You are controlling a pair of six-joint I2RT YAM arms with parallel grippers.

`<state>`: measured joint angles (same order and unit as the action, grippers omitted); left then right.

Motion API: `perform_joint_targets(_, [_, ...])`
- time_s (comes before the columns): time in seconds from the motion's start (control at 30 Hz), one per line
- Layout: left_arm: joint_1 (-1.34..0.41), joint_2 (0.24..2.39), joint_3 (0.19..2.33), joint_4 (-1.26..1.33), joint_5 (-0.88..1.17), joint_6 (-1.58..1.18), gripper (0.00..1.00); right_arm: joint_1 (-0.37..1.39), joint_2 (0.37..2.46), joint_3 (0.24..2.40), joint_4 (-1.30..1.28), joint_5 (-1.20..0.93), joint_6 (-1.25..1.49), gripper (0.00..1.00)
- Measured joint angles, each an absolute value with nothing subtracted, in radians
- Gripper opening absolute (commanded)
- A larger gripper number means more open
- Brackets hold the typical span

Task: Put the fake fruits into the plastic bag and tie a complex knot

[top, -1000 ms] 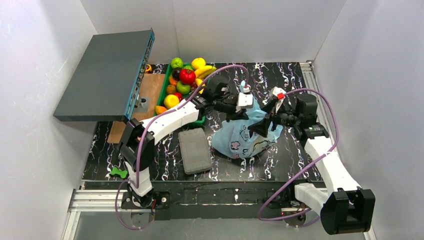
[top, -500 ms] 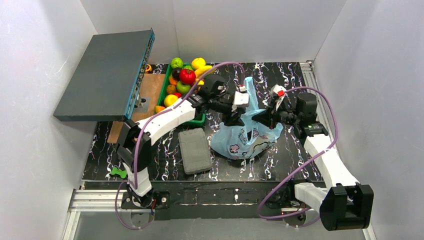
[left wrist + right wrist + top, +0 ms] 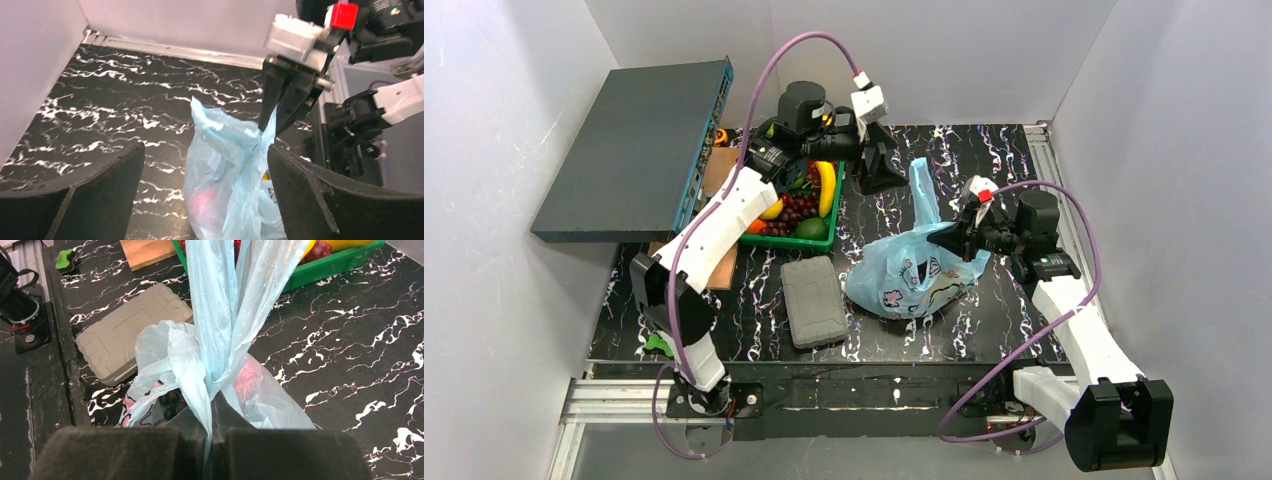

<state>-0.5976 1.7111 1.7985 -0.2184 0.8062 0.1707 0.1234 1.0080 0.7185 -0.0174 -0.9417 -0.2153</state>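
Observation:
The light-blue plastic bag (image 3: 904, 285) lies mid-table with one handle loop (image 3: 921, 190) standing up. My right gripper (image 3: 949, 238) is shut on the bag's gathered straps (image 3: 212, 365), which run up out of its closed fingers (image 3: 190, 425). Dark grapes (image 3: 169, 401) and a red fruit (image 3: 246, 377) show inside the bag. My left gripper (image 3: 879, 175) hangs open above the table's back, apart from the bag; the bag (image 3: 225, 175) shows between its spread fingers (image 3: 100, 190). More fake fruits, among them a banana (image 3: 826, 188) and grapes (image 3: 796, 208), lie in the green tray (image 3: 799, 243). A knot is not in view.
A grey ribbed case (image 3: 814, 300) lies left of the bag. A large dark grey slab (image 3: 634, 150) juts over the table's left side above a wooden board (image 3: 720, 270). A small green piece (image 3: 661, 344) sits at the front left edge. White walls enclose the table.
My left gripper let go of the bag's handle, opened and drew back up toward the far wall beside the tray. My right gripper shut on the bag's straps.

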Motion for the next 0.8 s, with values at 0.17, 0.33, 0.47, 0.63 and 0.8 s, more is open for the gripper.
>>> perform_joint_targets(0.17, [-0.602, 1.81, 1.922, -0.245, 0.877, 0.09, 0.77, 0.134, 1.003, 0.718, -0.02, -0.941, -0.249, 0.01])
perform_joint_targets(0.33, [-0.604, 1.905, 1.981, -0.27, 0.949, -0.013, 0.34, 0.141, 1.001, 0.718, -0.02, -0.933, -0.269, 0.01])
perform_joint_targets(0.47, [-0.606, 1.924, 1.981, -0.283, 0.997, -0.064, 0.0, 0.141, 1.003, 0.718, -0.02, -0.915, -0.268, 0.01])
perform_joint_targets(0.63, [-0.631, 1.867, 1.898, -0.245, 1.026, -0.069, 0.0, 0.143, 1.037, 0.719, -0.011, -0.871, -0.237, 0.01])
perform_joint_targets(0.8, [-0.747, 1.674, 1.611, -0.239, 0.91, 0.072, 0.0, 0.146, 1.084, 0.725, 0.006, -0.809, -0.158, 0.01])
